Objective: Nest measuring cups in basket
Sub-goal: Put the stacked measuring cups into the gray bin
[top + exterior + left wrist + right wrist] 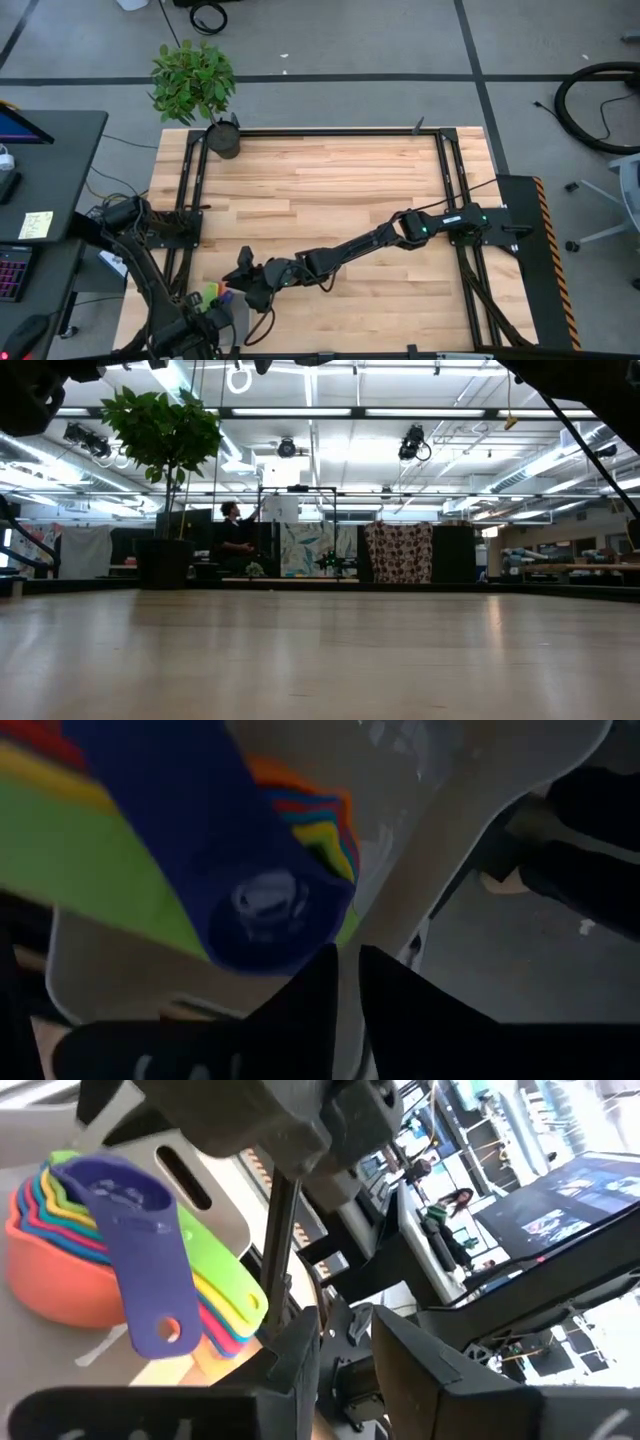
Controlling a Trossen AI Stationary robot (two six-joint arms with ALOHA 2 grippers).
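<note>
A: Six cups (95, 1250), or nearly so, sat stacked in the grey basket (215, 1205) at the table's near left corner, the dark blue one on top.

B: And the grippers?

A: The left gripper (345, 985) and right gripper (345, 1345) both showed a narrow gap, holding nothing (nesting looked complete).

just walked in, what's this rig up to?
Nesting measuring cups in the grey basket at the table's front-left corner. The stack looks complete, with the dark blue cup on top. Both end effectors sit beside the basket: left end effector, right end effector. Neither holds a cup.
</note>
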